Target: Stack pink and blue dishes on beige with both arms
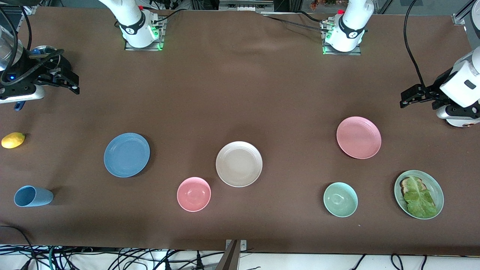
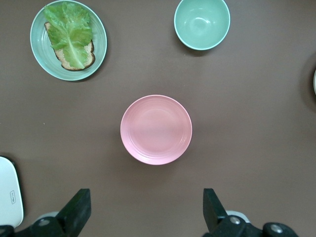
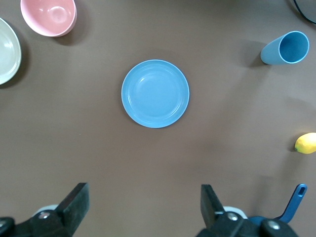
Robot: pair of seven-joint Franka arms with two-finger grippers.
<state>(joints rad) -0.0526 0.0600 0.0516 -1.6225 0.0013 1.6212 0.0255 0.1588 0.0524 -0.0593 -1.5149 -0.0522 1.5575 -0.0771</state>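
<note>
The beige plate (image 1: 239, 164) lies mid-table. The blue plate (image 1: 126, 154) lies flat toward the right arm's end, and the pink plate (image 1: 358, 137) lies flat toward the left arm's end. My right gripper (image 1: 74, 83) hangs open and empty over the table's right-arm end, apart from the blue plate (image 3: 155, 93); its fingertips (image 3: 79, 195) frame bare cloth around the gripper (image 3: 144, 207). My left gripper (image 1: 405, 99) hangs open and empty over the left-arm end, with the pink plate (image 2: 156, 129) ahead of the gripper (image 2: 146, 210).
A pink bowl (image 1: 193, 194) sits beside the beige plate, nearer the front camera. A mint bowl (image 1: 340, 199) and a green plate with lettuce on toast (image 1: 418, 194) are near the front edge. A blue cup (image 1: 33, 196) stands upright, and a lemon (image 1: 13, 140) sits at the right-arm end.
</note>
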